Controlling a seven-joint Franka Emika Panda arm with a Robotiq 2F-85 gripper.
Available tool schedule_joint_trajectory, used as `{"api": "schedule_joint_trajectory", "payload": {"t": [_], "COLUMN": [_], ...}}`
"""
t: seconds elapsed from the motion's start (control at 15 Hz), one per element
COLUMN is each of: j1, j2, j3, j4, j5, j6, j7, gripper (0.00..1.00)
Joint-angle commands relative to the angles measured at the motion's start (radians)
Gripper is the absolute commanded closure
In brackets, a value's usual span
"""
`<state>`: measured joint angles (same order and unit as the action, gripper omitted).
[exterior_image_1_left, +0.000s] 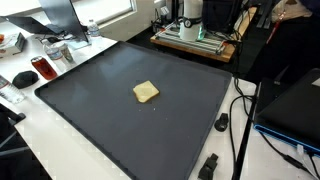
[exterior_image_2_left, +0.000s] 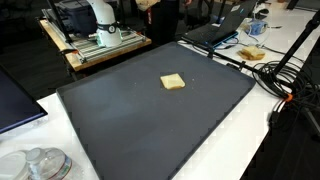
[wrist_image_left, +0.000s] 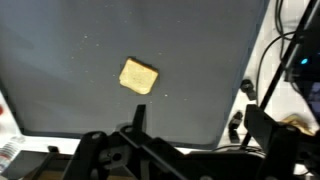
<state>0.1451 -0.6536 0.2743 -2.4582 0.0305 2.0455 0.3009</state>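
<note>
The black gripper (wrist_image_left: 195, 128) is showing only in the wrist view, where it is hovering over one edge of a large dark grey flat mat (wrist_image_left: 60, 60). Its fingers (wrist_image_left: 135, 118) are standing wide apart and are gripping nothing. A small pale yellow square piece (wrist_image_left: 138, 77), flat and soft-looking, is lying alone on the mat, well apart from the fingers and touching neither. In both exterior views the piece (exterior_image_1_left: 146, 92) (exterior_image_2_left: 173, 82) is sitting near the middle of the mat (exterior_image_1_left: 130, 135) (exterior_image_2_left: 130, 125), which is covering most of a white bench (exterior_image_1_left: 55, 135) (exterior_image_2_left: 235, 135). Black cables (exterior_image_1_left: 238, 140) are trailing across the bench beside the mat, and a clear container is standing off one corner.
</note>
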Motion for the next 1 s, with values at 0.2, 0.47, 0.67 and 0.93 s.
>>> {"api": "schedule_joint_trajectory", "payload": {"t": [0.2, 0.47, 0.67, 0.93], "j1": [0.166, 0.225, 0.209, 0.216], "j2": [0.148, 0.222, 0.207, 0.231], "j3": [-0.024, -0.055, -0.036, -0.052], "j4": [0.100, 0.188, 0.169, 0.202], "j5": [0.165, 0.245, 0.237, 0.253], "j6": [0.029, -0.012, 0.002, -0.023], "j7": [-0.199, -0.372, -0.384, -0.451], "gripper": [0.00, 0.00, 0.00, 0.00]}}
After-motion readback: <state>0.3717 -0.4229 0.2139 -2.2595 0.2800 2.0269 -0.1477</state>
